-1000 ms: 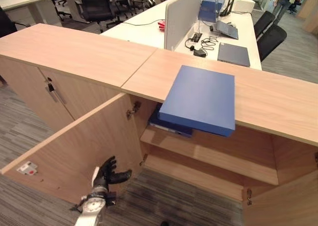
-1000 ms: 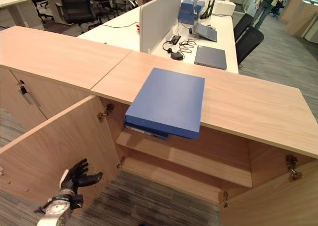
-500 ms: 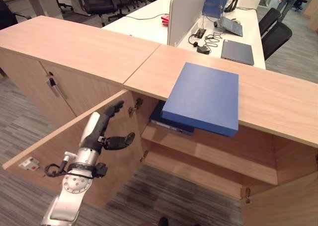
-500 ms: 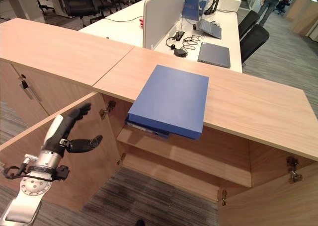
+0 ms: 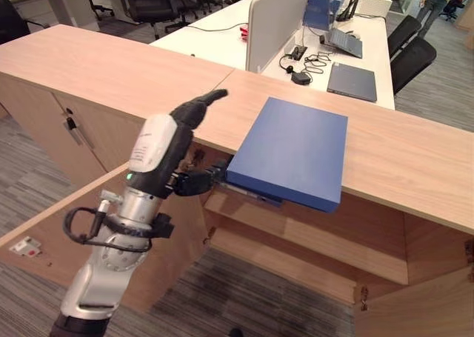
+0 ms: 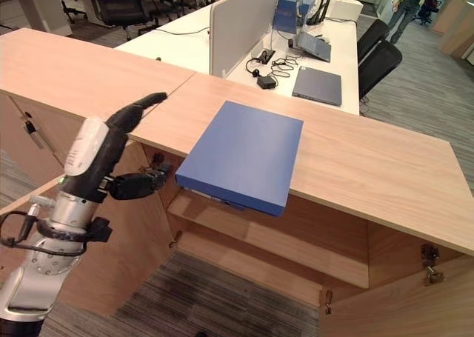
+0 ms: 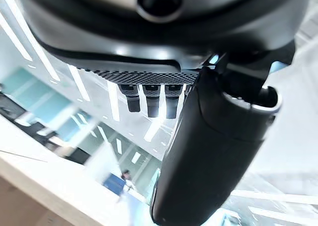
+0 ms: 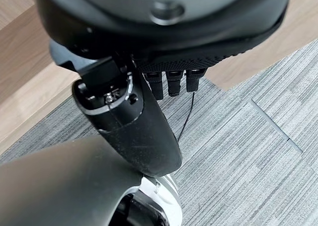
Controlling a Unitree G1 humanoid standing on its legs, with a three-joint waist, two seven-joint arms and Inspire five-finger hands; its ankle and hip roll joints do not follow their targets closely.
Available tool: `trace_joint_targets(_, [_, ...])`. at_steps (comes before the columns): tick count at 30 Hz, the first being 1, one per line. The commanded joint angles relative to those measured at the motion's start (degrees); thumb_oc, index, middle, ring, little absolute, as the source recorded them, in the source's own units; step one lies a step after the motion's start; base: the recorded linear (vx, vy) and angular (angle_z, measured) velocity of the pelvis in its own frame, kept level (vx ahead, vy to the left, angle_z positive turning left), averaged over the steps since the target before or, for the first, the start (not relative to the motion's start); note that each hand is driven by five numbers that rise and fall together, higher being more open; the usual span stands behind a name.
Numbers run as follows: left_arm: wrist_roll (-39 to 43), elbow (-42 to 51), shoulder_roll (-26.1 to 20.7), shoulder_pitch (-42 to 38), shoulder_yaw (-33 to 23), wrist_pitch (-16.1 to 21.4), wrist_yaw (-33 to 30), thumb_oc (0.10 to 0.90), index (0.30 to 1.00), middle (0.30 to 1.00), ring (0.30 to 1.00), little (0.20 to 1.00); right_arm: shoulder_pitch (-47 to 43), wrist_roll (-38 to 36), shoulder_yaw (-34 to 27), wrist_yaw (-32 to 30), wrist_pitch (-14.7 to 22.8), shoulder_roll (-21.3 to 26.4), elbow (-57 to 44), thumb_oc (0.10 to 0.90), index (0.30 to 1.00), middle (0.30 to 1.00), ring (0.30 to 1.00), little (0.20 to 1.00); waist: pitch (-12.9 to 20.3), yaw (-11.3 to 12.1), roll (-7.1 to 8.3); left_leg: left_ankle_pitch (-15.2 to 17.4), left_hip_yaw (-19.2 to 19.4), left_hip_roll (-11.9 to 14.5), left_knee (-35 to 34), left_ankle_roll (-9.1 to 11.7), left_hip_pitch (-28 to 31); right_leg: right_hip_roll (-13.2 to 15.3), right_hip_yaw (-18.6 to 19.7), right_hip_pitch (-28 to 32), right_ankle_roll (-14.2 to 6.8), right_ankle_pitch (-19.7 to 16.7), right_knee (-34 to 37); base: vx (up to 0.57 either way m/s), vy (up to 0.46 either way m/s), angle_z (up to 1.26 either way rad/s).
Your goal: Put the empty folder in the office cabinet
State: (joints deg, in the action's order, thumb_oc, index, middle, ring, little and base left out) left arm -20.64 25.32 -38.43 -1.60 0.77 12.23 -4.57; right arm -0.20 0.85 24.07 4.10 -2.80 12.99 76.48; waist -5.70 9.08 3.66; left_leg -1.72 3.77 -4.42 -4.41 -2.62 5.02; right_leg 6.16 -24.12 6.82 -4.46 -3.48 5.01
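Folder [image 5: 290, 151] overhangs the cabinet top [image 5: 415, 159]; left robot hand [image 5: 194, 111] raised, fingers extended.

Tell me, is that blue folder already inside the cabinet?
No, the blue folder lies on the cabinet's wooden top, its near edge overhanging the open shelves.

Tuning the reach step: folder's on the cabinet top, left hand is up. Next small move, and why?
Probably slide the left hand sideways onto the blue folder's near edge. The folder lies flat on the cabinet top, overhanging the open compartment; the fingers are straight, beside it, not touching.
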Motion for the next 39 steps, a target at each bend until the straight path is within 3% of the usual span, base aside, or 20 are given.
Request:
trace_joint_targets(1, [1.0,7.3,-2.4,-6.7,0.5,4.2,-2.8,0.8,0.9,0.9,0.9,0.9,-4.7,-1.6,2.3,1.8,3.2,-6.0,0.1,0.8,0.9,0.9,0.9,0.9,4.1,-1.0,0.91,2.3,0.6,2.8,-0.6,3.4,-2.1,-0.4,0.8,1.7,-2.4,2.7,0.0,0.0,0.0,0.0])
trace_joint_targets(6, [14.4,11.8,-1.2,-10.1,6.6,5.2,1.6,0.8,0.9,0.9,0.9,0.9,-4.9,-3.0,2.8,1.7,3.4,-5.6,0.1,0.8,0.9,0.9,0.9,0.9,4.5,-1.3,1.03,2.3,0.4,2.9,-0.6,3.3,-2.1,-0.7,1.0,1.6,-2.1,2.8,0.0,0.0,0.0,0.0])
trace_joint_targets(15, [19.2,9.0,-2.1,-15.6,12.9,3.0,6.3,0.8,0.9,0.9,0.9,0.9,-3.4,-2.7,2.6,2.1,3.5,-4.0,-1.1,0.8,0.9,0.9,0.9,0.9,4.5,-2.5,0.9,2.5,0.5,3.2,-0.6,3.4,-1.8,-0.9,1.4,1.4,-2.2,2.7,0.0,-0.01,-0.002,0.01])
trace_joint_targets(28, [-3.7,-2.3,-6.8,-21.5,20.7,2.7,8.0,0.8,0.9,0.9,0.9,0.9,-4.4,-1.1,3.6,2.3,2.7,-3.6,-1.1,0.8,0.9,0.9,0.9,0.9,5.6,-3.8,0.71,2.9,0.9,3.6,-0.6,3.7,-1.4,-1.1,1.7,1.7,-2.0,2.9,0.0,0.0,0.0,0.0])
trace_joint_targets(39, [-12.2,-6.6,-6.7,-23.5,23.4,2.7,5.7,0.8,0.9,0.9,0.9,0.9,-4.8,0.2,4.5,1.7,2.8,-3.2,-1.6,0.8,0.9,0.9,0.9,0.9,5.6,-4.4,0.57,3.2,1.2,3.7,-0.6,3.7,-1.2,-1.3,2.2,1.5,-1.9,3.0,0.0,0.0,0.0,0.0])
